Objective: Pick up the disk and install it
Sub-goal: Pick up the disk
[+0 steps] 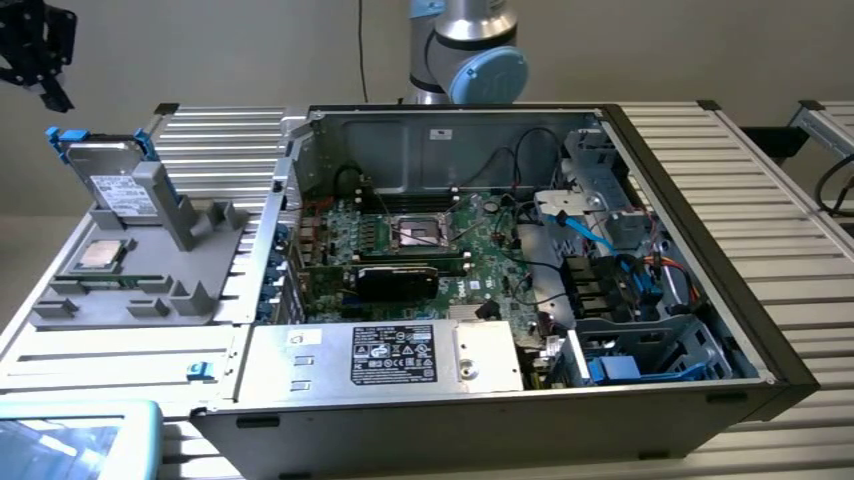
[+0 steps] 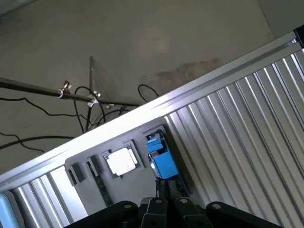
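Note:
The disk (image 1: 120, 185) is a silver-grey drive with a white label and blue rails, standing on edge in a grey holder tray (image 1: 160, 290) at the exterior view's left. In the wrist view I look down on the disk's blue rail end (image 2: 161, 159). My black gripper (image 1: 54, 95) hangs high above and to the left of the disk, well apart from it. Its fingers (image 2: 176, 191) are shut together with nothing between them.
An open computer case (image 1: 694, 250) with motherboard, cables and a grey power supply (image 1: 387, 355) fills the middle of the ribbed metal table (image 1: 120, 355). A small square CPU chip (image 1: 100, 255) lies in the tray beside the disk. A light-blue object (image 1: 74, 440) sits at the front left corner.

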Motion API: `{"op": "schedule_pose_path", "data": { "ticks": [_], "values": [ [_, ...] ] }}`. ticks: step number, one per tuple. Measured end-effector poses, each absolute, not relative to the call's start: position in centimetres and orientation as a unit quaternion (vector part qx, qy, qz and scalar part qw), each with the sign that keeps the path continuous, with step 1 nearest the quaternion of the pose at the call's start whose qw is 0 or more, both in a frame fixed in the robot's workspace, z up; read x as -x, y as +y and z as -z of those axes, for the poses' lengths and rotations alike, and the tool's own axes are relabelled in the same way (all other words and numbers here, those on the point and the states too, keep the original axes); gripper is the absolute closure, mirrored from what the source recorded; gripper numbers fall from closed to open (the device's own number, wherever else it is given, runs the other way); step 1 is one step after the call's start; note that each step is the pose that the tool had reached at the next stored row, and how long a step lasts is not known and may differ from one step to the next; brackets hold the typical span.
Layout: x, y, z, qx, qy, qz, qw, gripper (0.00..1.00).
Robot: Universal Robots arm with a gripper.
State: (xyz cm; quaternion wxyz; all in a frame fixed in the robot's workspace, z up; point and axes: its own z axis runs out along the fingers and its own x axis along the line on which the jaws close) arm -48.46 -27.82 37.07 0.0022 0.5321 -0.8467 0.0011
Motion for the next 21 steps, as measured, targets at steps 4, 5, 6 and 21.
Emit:
{"op": "schedule_pose_path", "data": {
  "ticks": [4,5,6,21],
  "values": [
    [48.46,-27.82,-37.04,-0.563,-0.827,-0.003,0.0,0.89],
    [48.46,-27.82,-37.03,-0.57,-0.822,-0.003,0.0,0.89],
    [48.46,-27.82,-37.0,-0.577,-0.816,-0.003,0.0,0.89],
    [48.46,-27.77,-36.84,-0.647,-0.763,-0.003,-0.001,0.89]
  ]
}}
